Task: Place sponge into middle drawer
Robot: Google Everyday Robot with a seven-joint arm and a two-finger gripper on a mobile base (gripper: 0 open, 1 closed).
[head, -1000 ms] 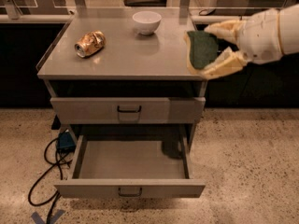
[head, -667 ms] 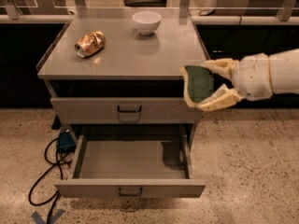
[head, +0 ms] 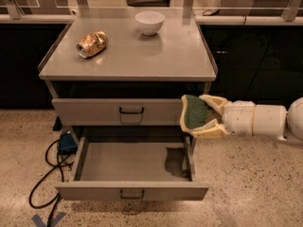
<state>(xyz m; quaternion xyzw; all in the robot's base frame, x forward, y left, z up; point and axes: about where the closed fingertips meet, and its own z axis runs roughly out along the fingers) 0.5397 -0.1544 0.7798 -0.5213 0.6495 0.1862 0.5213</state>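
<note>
- The middle drawer (head: 94,191) stands pulled out, nearest the camera, with a dark shadow in its right rear corner.
- Above that right side, the gripper (head: 189,114) reaches in from the right, its two tan fingers clamped on the sponge (head: 195,111), apparently green face outward.
- The sponge hangs in front of the right end of the closed upper drawer (head: 94,111).
- On the cabinet top (head: 142,60) lie a crushed gold can (head: 92,44) and, farther back, a white bowl (head: 149,21).
</note>
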